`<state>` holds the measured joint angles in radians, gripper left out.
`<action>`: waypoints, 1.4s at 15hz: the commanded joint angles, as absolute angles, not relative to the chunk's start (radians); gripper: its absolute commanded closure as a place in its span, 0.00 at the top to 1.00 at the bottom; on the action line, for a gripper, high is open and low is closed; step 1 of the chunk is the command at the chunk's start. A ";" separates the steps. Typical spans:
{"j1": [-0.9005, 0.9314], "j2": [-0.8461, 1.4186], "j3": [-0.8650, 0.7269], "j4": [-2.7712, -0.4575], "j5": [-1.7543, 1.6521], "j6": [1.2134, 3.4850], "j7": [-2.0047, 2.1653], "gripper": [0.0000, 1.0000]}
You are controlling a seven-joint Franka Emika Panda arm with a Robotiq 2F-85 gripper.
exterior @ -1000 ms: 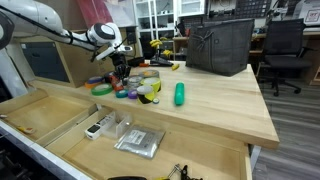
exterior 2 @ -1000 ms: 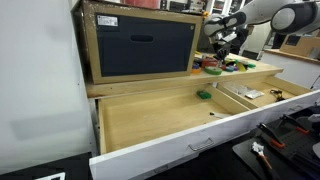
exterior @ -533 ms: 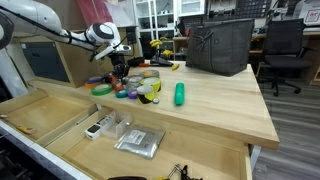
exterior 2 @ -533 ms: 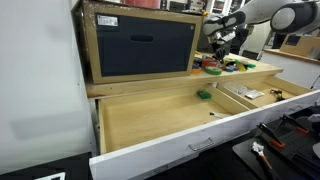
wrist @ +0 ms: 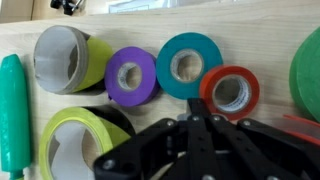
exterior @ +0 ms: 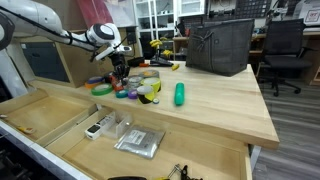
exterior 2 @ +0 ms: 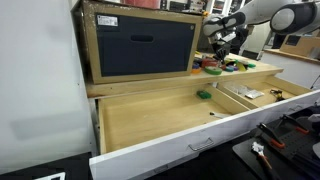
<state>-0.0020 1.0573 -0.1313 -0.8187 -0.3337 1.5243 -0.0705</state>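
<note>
Up close, a tightly clenched gripper [wrist: 192, 120], holding nothing, hanging low over the wooden table [wrist: 270, 25]. Just past its tip, at 1 o'clock, a red roll [wrist: 212, 82] of tape; at 12, a teal roll [wrist: 165, 60]; at 11, a purple roll [wrist: 115, 75]. Far over at 9 o'clock, a green marker [wrist: 10, 110].

In my wrist view, my fingers [wrist: 200, 140] at six o'clock are dark but fairly sharp, and the red tape roll [wrist: 231, 93] is clearly in focus. Light is even, from overhead, with soft shadows. Both exterior views are bright, small and grainy.
</note>
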 commanded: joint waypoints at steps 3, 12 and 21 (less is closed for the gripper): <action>0.016 1.106 -0.155 -0.749 -0.357 1.452 -0.049 0.00; 0.050 1.099 -0.155 -0.761 -0.393 1.469 -0.058 0.00; 0.020 1.114 -0.182 -0.764 -0.423 1.475 -0.076 0.00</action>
<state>0.0263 1.0958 -0.1709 -0.7928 -0.4133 1.4848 -0.0696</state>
